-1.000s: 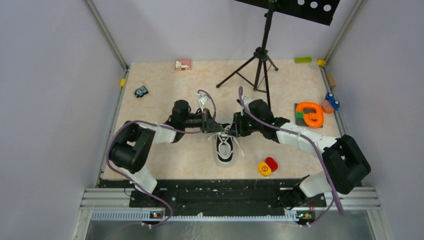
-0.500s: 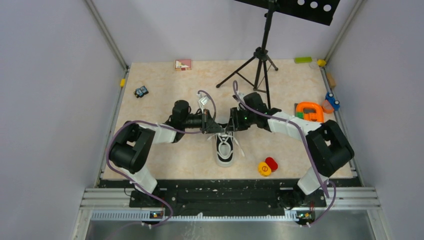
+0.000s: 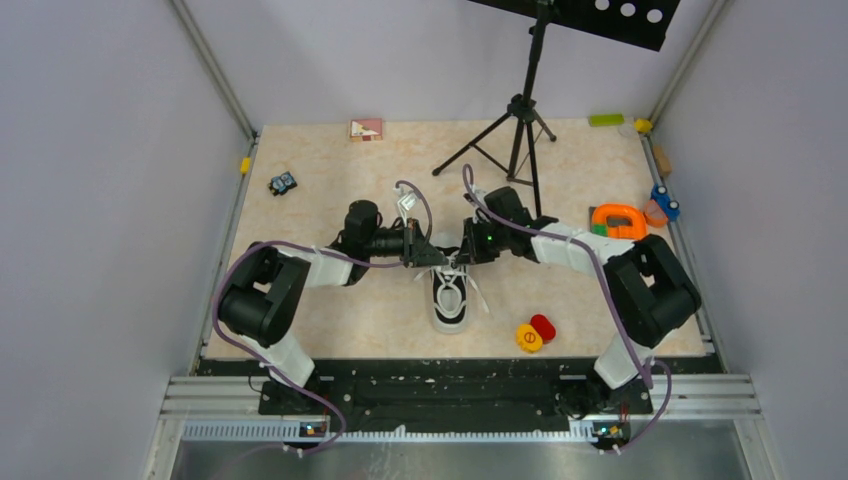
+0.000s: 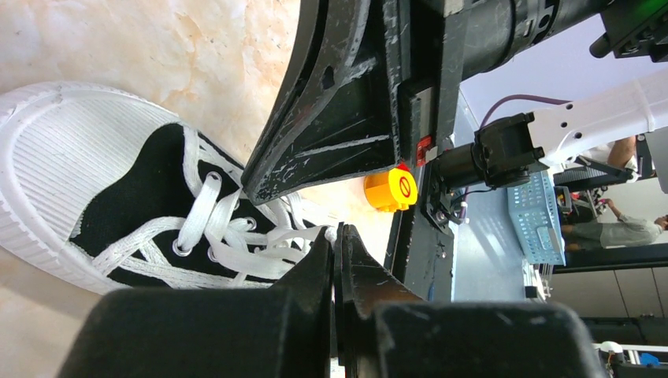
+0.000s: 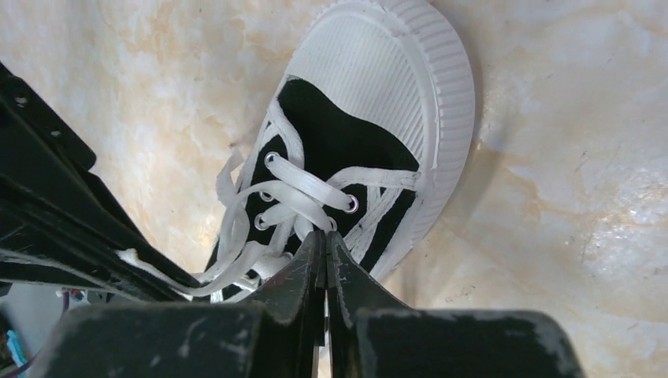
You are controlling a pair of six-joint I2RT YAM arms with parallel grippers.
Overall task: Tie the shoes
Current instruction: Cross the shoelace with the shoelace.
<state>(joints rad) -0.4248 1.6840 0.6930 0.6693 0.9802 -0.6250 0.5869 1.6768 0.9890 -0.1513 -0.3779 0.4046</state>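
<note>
On the table (image 3: 330, 180), toe toward the arm bases, 1 black sneaker (image 3: 449, 303), left fingers (image 4: 315, 272) pinched shut on a white lace (image 4: 295, 235) and right fingers (image 5: 303, 276) shut atop the lacing (hold there unclear).

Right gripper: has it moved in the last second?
Yes. The right gripper moved slightly down, toward the shoe.

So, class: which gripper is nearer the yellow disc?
Right. Both meet at the shoe; the right gripper is on the side facing the yellow disc, the left gripper opposite it.
</note>
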